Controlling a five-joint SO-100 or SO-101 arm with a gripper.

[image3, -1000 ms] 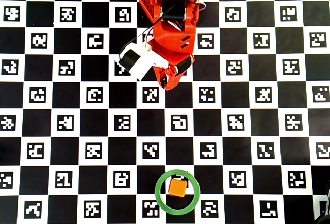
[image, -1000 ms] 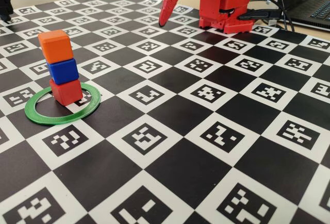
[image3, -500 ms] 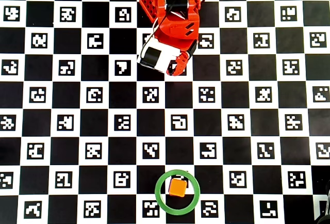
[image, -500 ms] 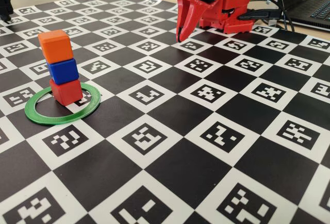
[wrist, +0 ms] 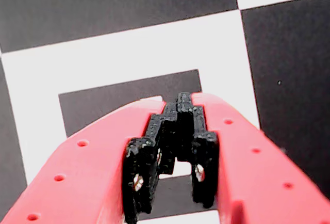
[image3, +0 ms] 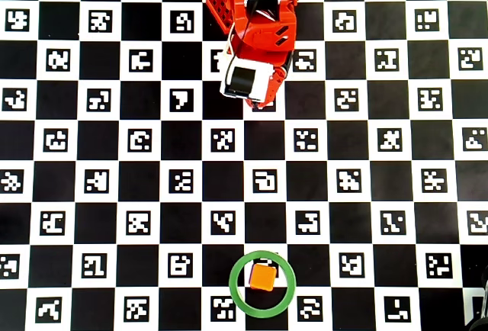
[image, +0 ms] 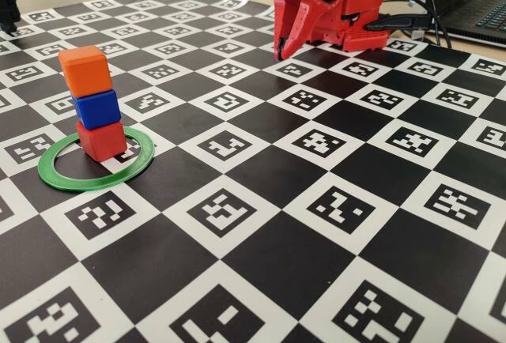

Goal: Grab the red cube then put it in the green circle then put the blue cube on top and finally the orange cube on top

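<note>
Three small matte plastic cubes stand in one column on the table (image: 261,177), which is covered by a black and white checker sheet with printed markers. The red cube (image: 101,139) is at the bottom and sits inside the flat green plastic ring (image: 95,178), near its middle in the fixed view and not touching the rim. The deep-blue cube (image: 96,109) rests on it, and the bright-orange cube (image: 85,69) is on top, each one a little turned against the one under it. From the overhead view only the orange cube (image3: 264,277) shows inside the ring (image3: 262,306), because it covers the two below. This order matches the task, so I judge the stacking is complete. The red printed arm (image: 332,3) is folded near its base at the far edge, well apart from the tower, probably so that it cannot knock the column. Its pincer (wrist: 178,152) points down at the sheet; in the wrist view the black pads (wrist: 149,164) are pressed together at the tip and nothing is between them.
</note>
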